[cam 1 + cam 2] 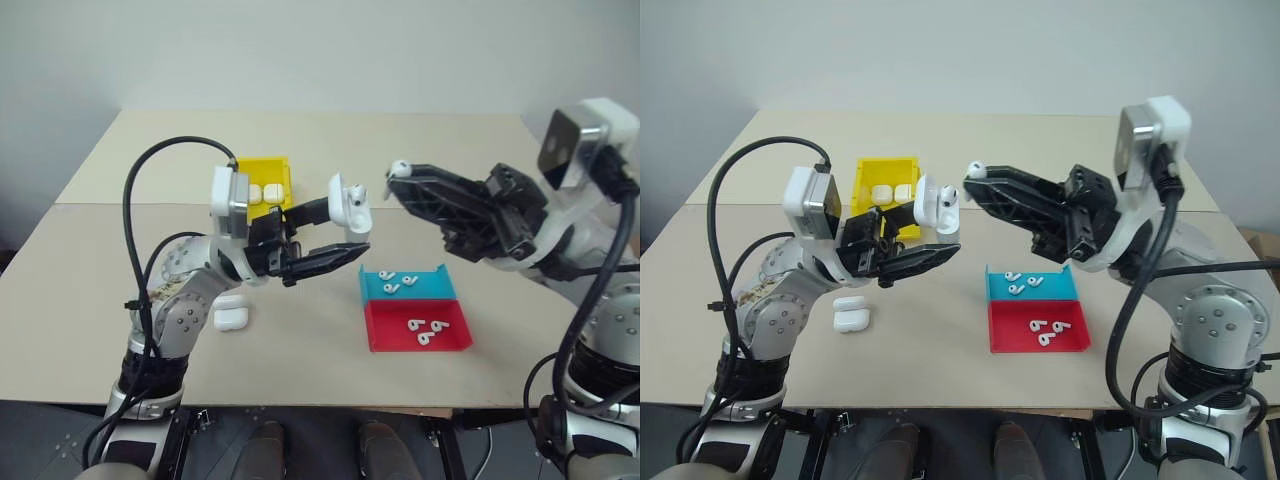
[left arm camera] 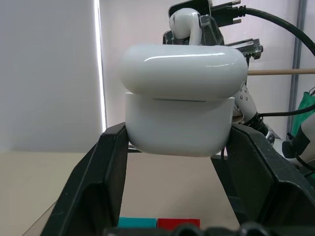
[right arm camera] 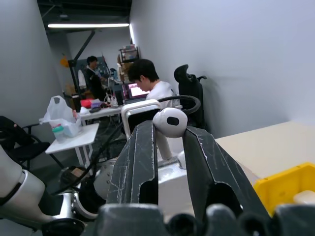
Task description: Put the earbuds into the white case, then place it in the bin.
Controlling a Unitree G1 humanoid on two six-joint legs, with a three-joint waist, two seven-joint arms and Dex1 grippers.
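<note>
Even, bright indoor light falls from above, leaving only soft shadows on the beige table (image 1: 300, 330). A glossy highlight streaks the white case (image 2: 179, 98), which looks slightly soft up close. A ceiling strip light (image 3: 88, 25) glares in the dimmer background room.

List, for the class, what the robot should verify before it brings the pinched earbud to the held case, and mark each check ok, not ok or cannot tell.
1. Earbud pinched at the right gripper tips: ok.
2. White case clamped in the left gripper: ok.
3. Case lid open: ok.
4. A free socket inside the case: cannot tell.
5. Earbud stem aimed at the opening: not ok, gripper points sideways.
6. Yellow bin has room: ok.
</note>
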